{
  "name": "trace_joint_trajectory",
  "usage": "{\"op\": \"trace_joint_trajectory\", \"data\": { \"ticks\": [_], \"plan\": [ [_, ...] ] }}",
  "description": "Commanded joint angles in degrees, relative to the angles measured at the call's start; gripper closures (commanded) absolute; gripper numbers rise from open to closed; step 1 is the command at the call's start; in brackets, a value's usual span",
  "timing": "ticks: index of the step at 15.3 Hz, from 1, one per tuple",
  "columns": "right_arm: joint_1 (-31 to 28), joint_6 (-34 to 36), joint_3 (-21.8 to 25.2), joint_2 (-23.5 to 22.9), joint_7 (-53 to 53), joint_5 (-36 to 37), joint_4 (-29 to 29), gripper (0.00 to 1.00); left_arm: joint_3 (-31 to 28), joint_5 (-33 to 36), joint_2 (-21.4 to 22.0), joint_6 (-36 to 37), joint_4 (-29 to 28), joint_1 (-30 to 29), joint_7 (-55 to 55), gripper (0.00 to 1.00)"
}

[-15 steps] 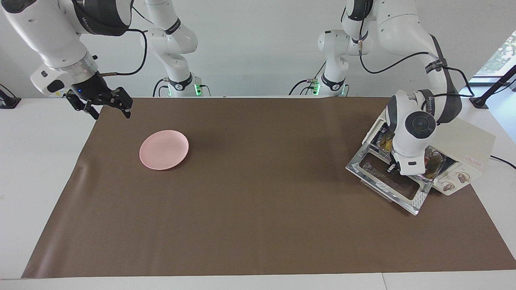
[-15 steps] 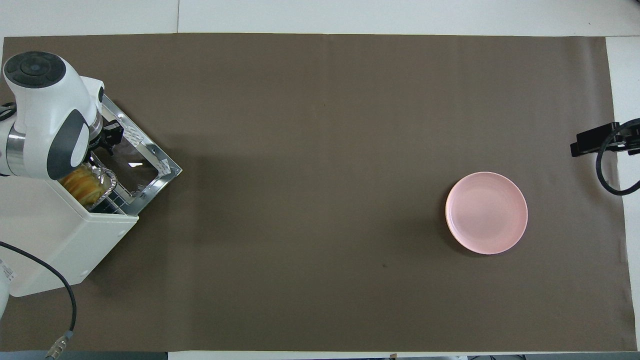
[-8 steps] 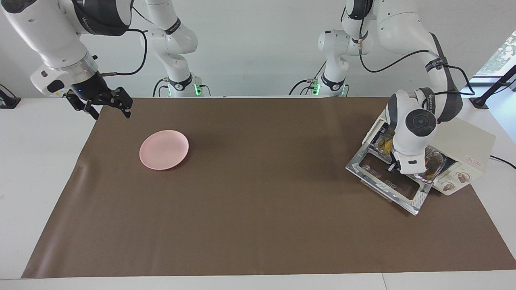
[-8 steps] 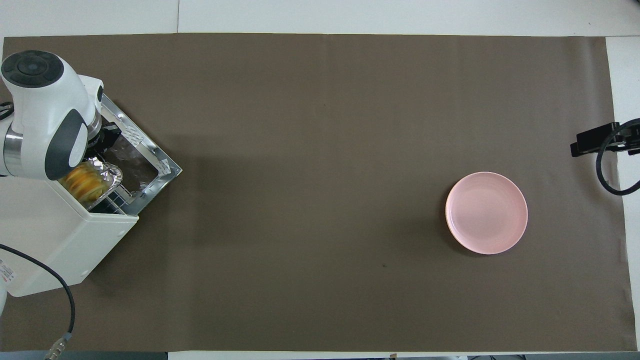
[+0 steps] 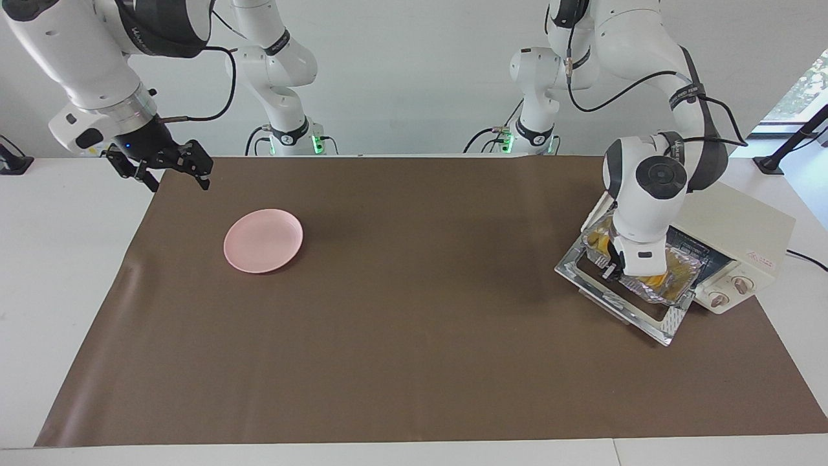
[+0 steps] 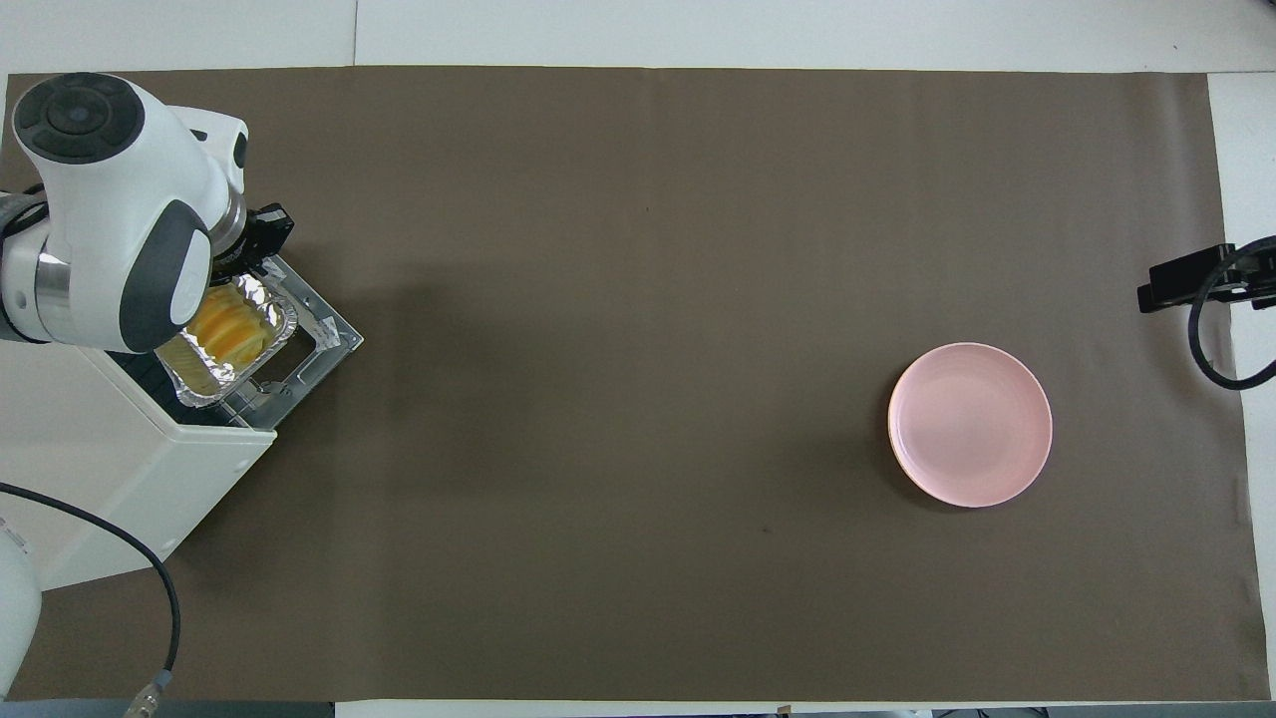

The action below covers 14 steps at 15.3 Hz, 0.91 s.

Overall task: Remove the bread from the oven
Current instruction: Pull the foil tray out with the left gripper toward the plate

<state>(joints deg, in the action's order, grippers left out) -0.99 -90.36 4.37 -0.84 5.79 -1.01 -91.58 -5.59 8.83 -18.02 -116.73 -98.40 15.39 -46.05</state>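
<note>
- Facing view: my left pincer (image 5: 613, 270) is closed on the edge of the silver foil tray (image 5: 653, 283), over the oven's open glass door (image 5: 614, 303).
- The bread (image 5: 654, 279) lies in that tray, a golden strip showing at either side of my wrist; the tray sits partly out of the cream-white toaster oven (image 5: 737, 243), over the folded-down door.
- The oven stands at my left arm's end of the surface (image 5: 414, 362), on the brown mat.
- My right pincer (image 5: 173, 173) hangs spread open and empty over the mat's corner at my right arm's end; that arm waits.
- The pink plate (image 5: 263, 240) lies near it, well apart from the oven.
- Overhead view: my left pincer (image 6: 257, 244) is mostly hidden under my wrist, at the foil tray's (image 6: 261, 299) end farther from me.
- The bread (image 6: 231, 332) shows yellow-orange and ridged inside the tray, above the door (image 6: 317, 349), in front of the oven (image 6: 120, 469).
- The pink plate (image 6: 970, 424) lies empty toward my right arm's end of the surface (image 6: 698, 299).
- My right pincer shows partly at the right edge of this view.
</note>
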Motion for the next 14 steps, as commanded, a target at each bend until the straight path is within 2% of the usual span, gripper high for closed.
{"op": "trace_joint_trajectory", "data": {
  "ticks": [1,4,6,9,14],
  "plan": [
    [-0.1,-0.1,-0.1,1.2,-1.0,-0.7,-1.3,0.00,-0.6,-4.1,-0.8,-3.1,0.4,2.8,0.4,1.00],
    [-0.1,-0.1,-0.1,1.2,-1.0,-0.7,-1.2,0.00,-0.8,-4.3,-1.0,-2.7,2.1,8.5,0.0,1.00],
    [-0.1,-0.1,-0.1,1.2,-1.0,-0.7,-1.3,0.00,-0.6,-3.7,-1.9,0.9,4.9,9.4,0.5,1.00],
    [-0.1,-0.1,-0.1,1.2,-1.0,-0.7,-1.3,0.00,-0.6,-4.0,-2.9,2.5,8.0,11.1,4.9,1.00],
    [-0.1,-0.1,-0.1,1.2,-1.0,-0.7,-1.3,0.00,-0.4,-4.5,-3.9,-0.9,7.6,14.3,12.4,1.00]
  ]
}}
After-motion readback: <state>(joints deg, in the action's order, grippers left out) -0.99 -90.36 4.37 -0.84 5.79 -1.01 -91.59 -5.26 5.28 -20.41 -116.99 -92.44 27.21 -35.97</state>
